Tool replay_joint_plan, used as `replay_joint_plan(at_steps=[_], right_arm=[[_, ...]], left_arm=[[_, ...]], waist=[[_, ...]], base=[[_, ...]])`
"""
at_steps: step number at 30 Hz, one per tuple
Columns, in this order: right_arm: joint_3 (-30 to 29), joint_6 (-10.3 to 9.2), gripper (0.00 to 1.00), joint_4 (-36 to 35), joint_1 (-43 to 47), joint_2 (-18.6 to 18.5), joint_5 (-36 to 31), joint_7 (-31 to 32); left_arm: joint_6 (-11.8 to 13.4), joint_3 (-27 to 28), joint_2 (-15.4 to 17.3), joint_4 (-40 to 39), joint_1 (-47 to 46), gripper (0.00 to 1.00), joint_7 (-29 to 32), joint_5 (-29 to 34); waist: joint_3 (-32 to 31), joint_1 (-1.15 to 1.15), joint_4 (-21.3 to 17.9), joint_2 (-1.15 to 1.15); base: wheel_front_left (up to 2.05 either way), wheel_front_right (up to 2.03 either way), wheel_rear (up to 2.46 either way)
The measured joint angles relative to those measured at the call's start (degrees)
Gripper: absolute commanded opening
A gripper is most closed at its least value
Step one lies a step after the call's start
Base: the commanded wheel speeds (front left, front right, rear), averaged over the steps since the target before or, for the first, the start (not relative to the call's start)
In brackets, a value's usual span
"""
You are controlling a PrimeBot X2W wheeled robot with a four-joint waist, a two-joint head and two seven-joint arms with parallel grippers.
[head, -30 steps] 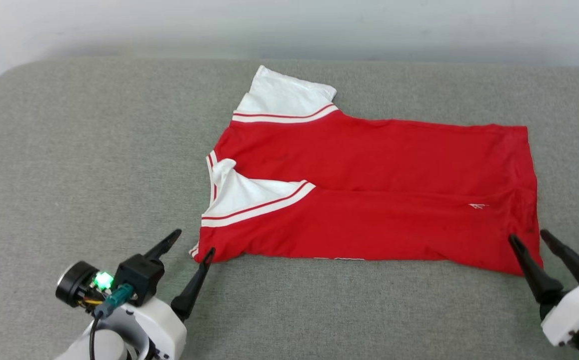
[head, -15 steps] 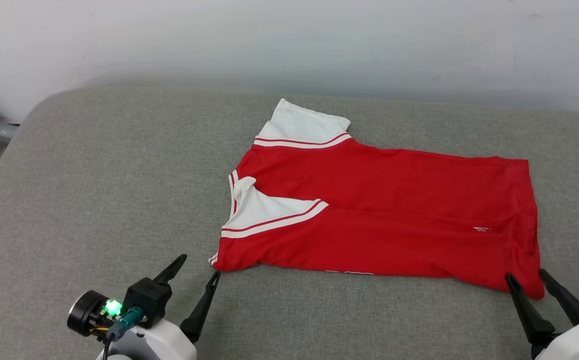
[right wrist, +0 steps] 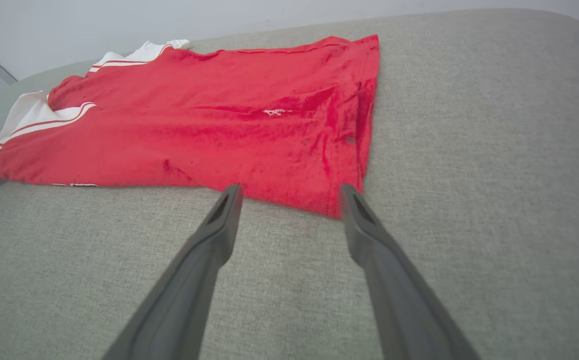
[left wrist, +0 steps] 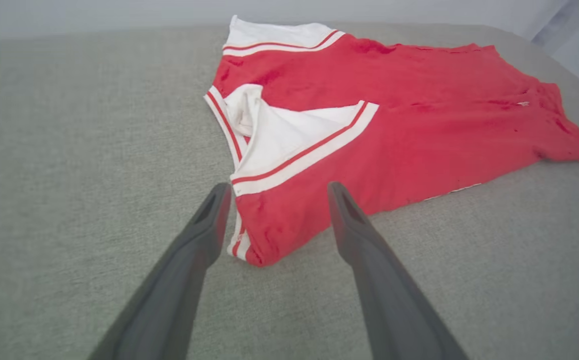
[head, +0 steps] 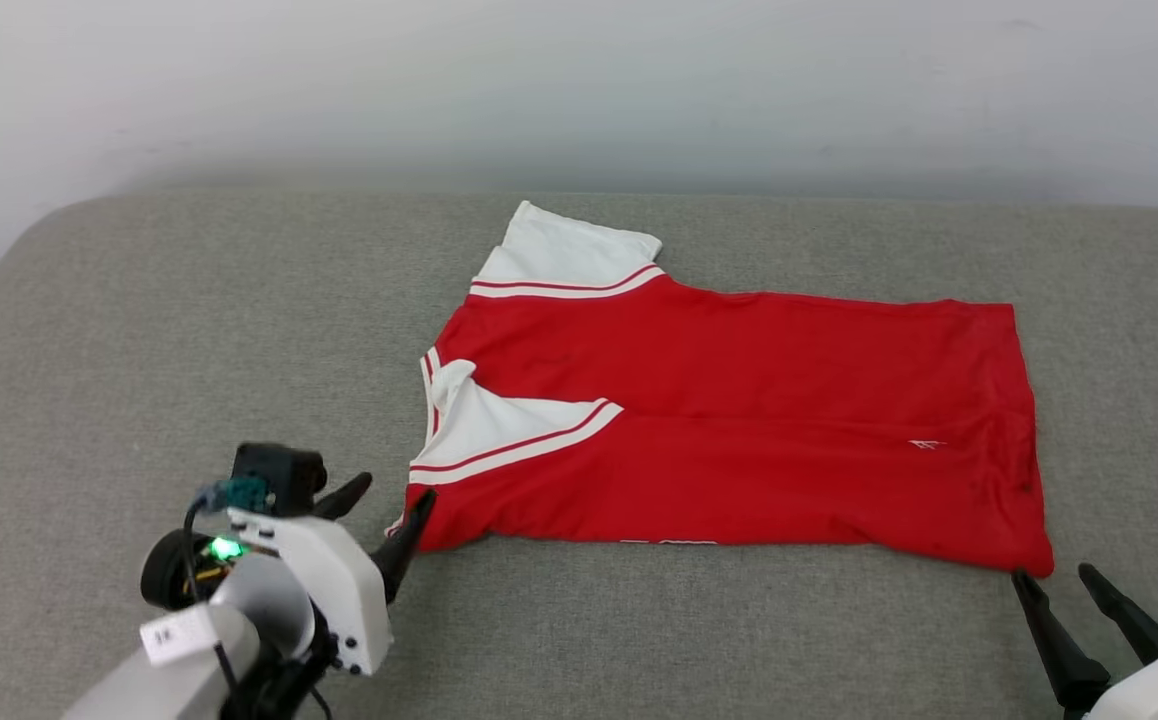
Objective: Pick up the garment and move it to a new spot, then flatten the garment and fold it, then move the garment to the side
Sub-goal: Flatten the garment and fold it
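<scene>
Two grippers are stationed at the near corners of the garment [head: 739, 400], one at each end.

1. Garment position. It lies flat near the middle of the grey padded surface [head: 139, 330], its long axis parallel to the near edge. The collar end points to the left edge and the hem to the right edge. The near sleeve [head: 499, 425] is turned in over the red body. The far sleeve [head: 564, 250] projects toward the far edge.

2. Left gripper [head: 397, 488]. The jaws are open and grip nothing. In the left wrist view the near-left shoulder corner sits between the two fingers (contact with the cloth cannot be confirmed).

3. Right gripper [head: 1053, 574]. The jaws are open and empty, lined up just short of the near-right hem corner.

4. Reason for placement. Both sets of jaws bracket the same long edge, which suggests a simultaneous pinch at both ends. Holding both ends would keep that edge straight while it is lifted, so the cloth should not sag or twist. The lengthwise layout probably suits a further fold toward the far edge.
</scene>
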Motion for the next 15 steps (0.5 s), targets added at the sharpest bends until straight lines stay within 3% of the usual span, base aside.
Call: replay_joint_plan(at_steps=[3, 6, 9, 12, 15], right_arm=[[-0.25, 0.0, 1.0, 0.03, -0.03, 0.2, -0.1, 0.71], [-0.12, 0.0, 1.0, 0.04, -0.34, 0.7, -0.16, 1.4], [0.08, 0.0, 1.0, 0.02, -0.7, 0.96, -0.16, 1.57], [0.27, 0.0, 1.0, 0.05, -1.64, 1.02, -0.15, 1.74], [0.44, 0.0, 1.0, 0.09, -2.03, 1.02, -0.04, 1.74]], left_arm=[[0.22, 0.12, 0.53, 1.57, -3.1, 1.0, 7.43, -2.45], [0.63, 1.26, -0.4, 3.63, -5.1, 1.0, 16.42, -8.87], [2.89, 1.23, -0.87, 6.38, -7.06, 1.0, 24.36, -12.16], [5.13, 1.81, -0.46, 8.88, -10.06, 1.0, 28.82, -13.63], [5.79, 1.29, -1.02, 10.59, -11.41, 1.0, 32.48, -14.43]], waist=[[0.27, 0.0, -0.65, 0.0], [0.58, 0.0, -1.28, 0.0], [0.99, 0.01, -1.89, 0.0], [1.49, 0.01, -2.39, 0.0], [1.78, 0.01, -2.74, 0.0]], base=[[0.0, 0.0, 0.0], [0.0, 0.0, 0.0], [0.0, 0.0, 0.0], [0.0, 0.0, 0.0], [0.0, 0.0, 0.0]])
